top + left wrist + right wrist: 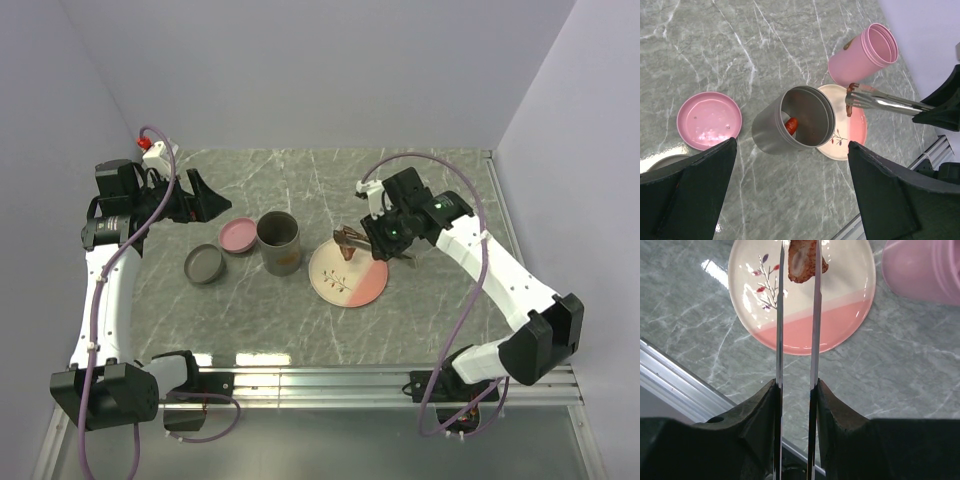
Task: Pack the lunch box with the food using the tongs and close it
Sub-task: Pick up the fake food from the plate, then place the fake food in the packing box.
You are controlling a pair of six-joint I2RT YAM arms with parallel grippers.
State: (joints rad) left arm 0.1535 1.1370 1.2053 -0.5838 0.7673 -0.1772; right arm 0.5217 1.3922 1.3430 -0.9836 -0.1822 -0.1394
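One piece [802, 260] in tongs [815, 330]; one sausage [791, 125] (perhaps more) in canister [771, 136]

The left arm [103, 290] is held bent at the left side with the left gripper [212, 196] spread wide, while the right arm [500, 272] is reached inward, the right gripper [796, 385] clamped on the tongs [815, 315].

On the grey marbled tabletop [440, 300] a grey cylindrical container [279, 242] stands upright near the middle. A pink lid [238, 236] lies just beside it on the left, and a shallow grey dish [204, 265] sits nearer the arms. The cream-and-pink plate [349, 275] lies to the container's right. The right gripper [385, 238] holds the tongs [352, 240] over the plate's far edge (a small brown piece [344, 247] at their tips). The left gripper [205, 200] hangs well apart at the far left.
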